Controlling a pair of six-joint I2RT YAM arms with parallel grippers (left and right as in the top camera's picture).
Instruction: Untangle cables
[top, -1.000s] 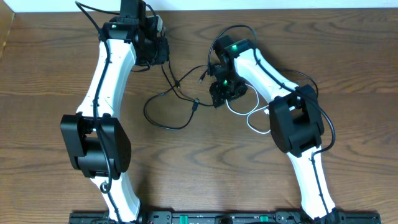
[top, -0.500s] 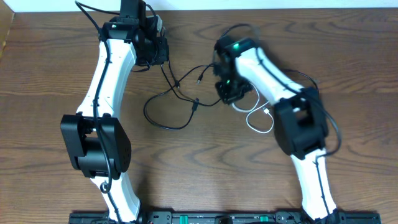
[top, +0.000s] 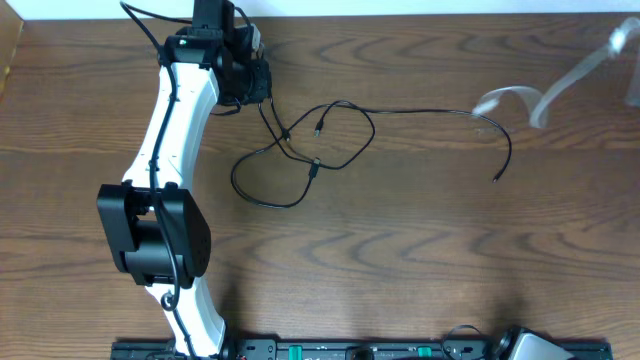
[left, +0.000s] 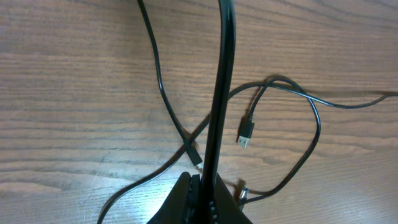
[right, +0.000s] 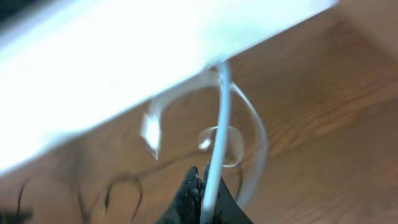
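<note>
Running out from the left pincer (top: 255, 85) at the far left of the desk (top: 400, 260), a black cable (top: 420, 111) lies with its long axis left to right. It crosses a second black cable in loops just beside that pincer, and 1 long strand of the second stretches rightward and curls down to a free plug end. The left pincer is clenched on the first cord, which in the left wrist view rises straight from between the closed fingers. The white cable (top: 505, 95) is only a blurred smear near the far right corner, apparently up off the wood. The right pincer (right: 200, 186) is clenched on it but does not show from overhead. The smear's lower end overlaps the black strand's right stretch, and blur hides whether the 2 cords touch. The white one likely comes free if drawn farther right, while the black loops sit nearest the left arm.
</note>
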